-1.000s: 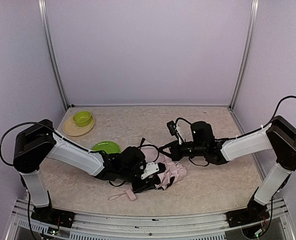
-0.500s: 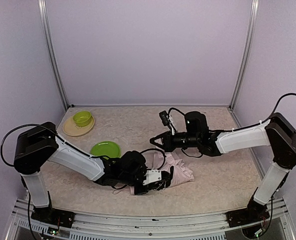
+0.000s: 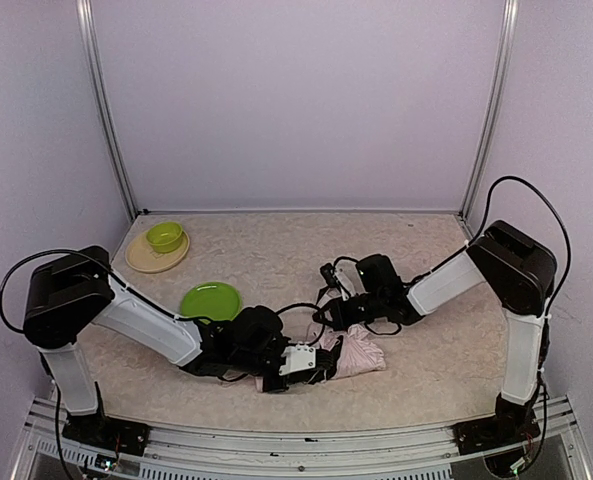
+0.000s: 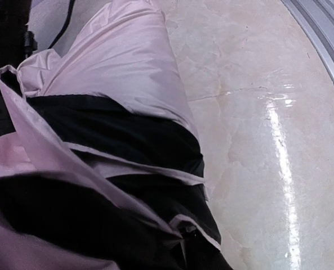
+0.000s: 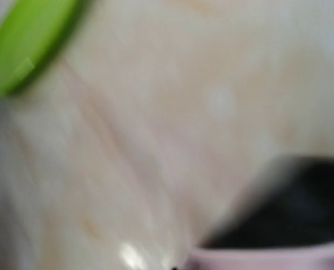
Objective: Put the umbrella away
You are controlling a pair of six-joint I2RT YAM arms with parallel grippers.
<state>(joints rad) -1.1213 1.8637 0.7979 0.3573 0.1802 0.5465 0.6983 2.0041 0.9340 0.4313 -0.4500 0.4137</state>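
Note:
The umbrella (image 3: 361,352) lies crumpled near the table's front middle, pale pink outside with black lining. In the left wrist view its folds (image 4: 116,62) fill the left side of the picture and gather to a pinch at the bottom edge, hiding the fingers. My left gripper (image 3: 314,368) is buried in the bundle's left end, partly open on the fabric. My right gripper (image 3: 326,312) is shut and sits low at the bundle's upper left edge. The blurred right wrist view shows a pink rim of the umbrella (image 5: 279,256) with black lining behind it. The handle and shaft are hidden.
A green plate (image 3: 212,298) lies just left of the two grippers and shows as a plate (image 5: 26,45) in the right wrist view's corner. At the back left a green bowl (image 3: 164,236) sits on a beige plate (image 3: 148,262). The table's front rail runs close in front of my left arm.
My left gripper partly closed on the fabric. The handle strap that lay by it no longer shows. My right gripper dropped to the bundle.

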